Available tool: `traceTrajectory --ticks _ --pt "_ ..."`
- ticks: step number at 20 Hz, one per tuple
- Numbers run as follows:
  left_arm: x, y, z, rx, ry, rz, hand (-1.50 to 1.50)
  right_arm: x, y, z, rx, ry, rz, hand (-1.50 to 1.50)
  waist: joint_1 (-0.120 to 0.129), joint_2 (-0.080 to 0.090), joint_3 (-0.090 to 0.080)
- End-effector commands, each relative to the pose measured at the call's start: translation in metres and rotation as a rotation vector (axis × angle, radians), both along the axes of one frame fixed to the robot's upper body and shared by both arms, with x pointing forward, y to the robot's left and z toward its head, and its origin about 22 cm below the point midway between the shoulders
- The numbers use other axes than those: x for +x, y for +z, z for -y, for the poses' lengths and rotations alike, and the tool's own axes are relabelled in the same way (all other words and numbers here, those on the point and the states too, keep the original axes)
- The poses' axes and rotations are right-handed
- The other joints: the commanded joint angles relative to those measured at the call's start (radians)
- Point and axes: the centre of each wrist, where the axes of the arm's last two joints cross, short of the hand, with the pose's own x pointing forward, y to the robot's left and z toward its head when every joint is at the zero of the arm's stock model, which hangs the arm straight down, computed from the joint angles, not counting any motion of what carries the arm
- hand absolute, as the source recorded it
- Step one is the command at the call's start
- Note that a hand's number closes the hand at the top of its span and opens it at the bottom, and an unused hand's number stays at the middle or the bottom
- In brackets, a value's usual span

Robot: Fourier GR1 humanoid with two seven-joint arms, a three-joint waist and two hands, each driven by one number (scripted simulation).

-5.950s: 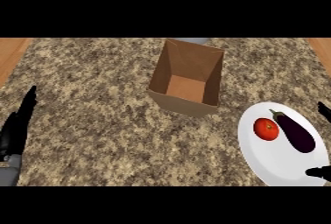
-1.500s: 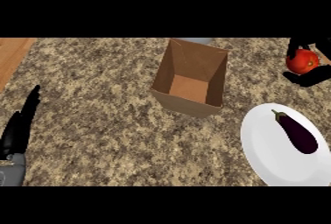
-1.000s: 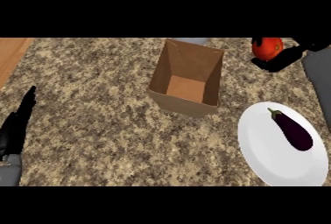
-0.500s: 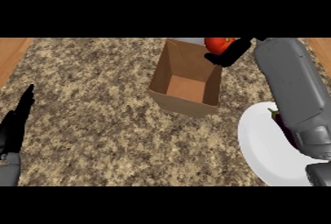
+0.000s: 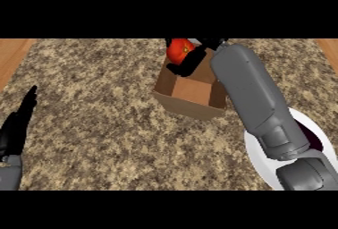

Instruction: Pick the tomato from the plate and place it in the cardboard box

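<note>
- The grey right forearm crosses the scene from the lower right and hides most of the round white plate; only the plate's left edge and a strip to the right of the arm show.
- On that strip, a sliver of a dark purple eggplant peeks out from behind the arm; the rest of it is covered.
- The black right hand shows partly, its upper part meeting the top of the view. Its fingers curl round the red tomato, pinching it from the right and from below.
- The round red tomato is glossy, with a small pale highlight, and its right side is masked by the fingers. It hangs at the far rim of the box; whether it is right over the opening cannot be told.
- The open brown cardboard box stands on the speckled brown stone counter, its right wall partly hidden by the forearm.
- The black left hand rests at the left edge, fingers straight and pressed together, pointing up.
</note>
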Motion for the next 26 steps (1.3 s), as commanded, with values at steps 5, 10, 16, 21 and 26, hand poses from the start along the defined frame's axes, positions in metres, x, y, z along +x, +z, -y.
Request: traceTrajectory --ticks 5,10,16,21,26 --pt "0.004 0.007 0.019 -0.011 -0.028 0.011 0.00 0.000 -0.035 -0.029 -0.045 -0.123 -0.086 1.50 0.017 0.005 0.000" --pt "0.008 0.001 0.021 0.009 -0.036 0.029 0.00 -0.002 -0.061 -0.030 -0.072 -0.147 -0.227 -1.50 0.041 0.007 0.000" --pt "0.026 0.004 0.022 -0.010 -0.037 0.034 0.00 -0.001 -0.065 -0.026 0.062 -0.102 -0.150 -1.50 0.034 0.016 0.000" --pt "0.012 0.003 0.006 -0.005 -0.027 0.004 0.00 0.003 -0.047 -0.027 0.281 -0.126 -0.121 -1.50 0.029 0.009 0.000" --pt "0.011 0.006 0.004 -0.008 -0.029 0.020 0.00 0.015 -0.038 0.016 0.475 -0.163 -0.157 -1.50 0.020 0.013 0.001"
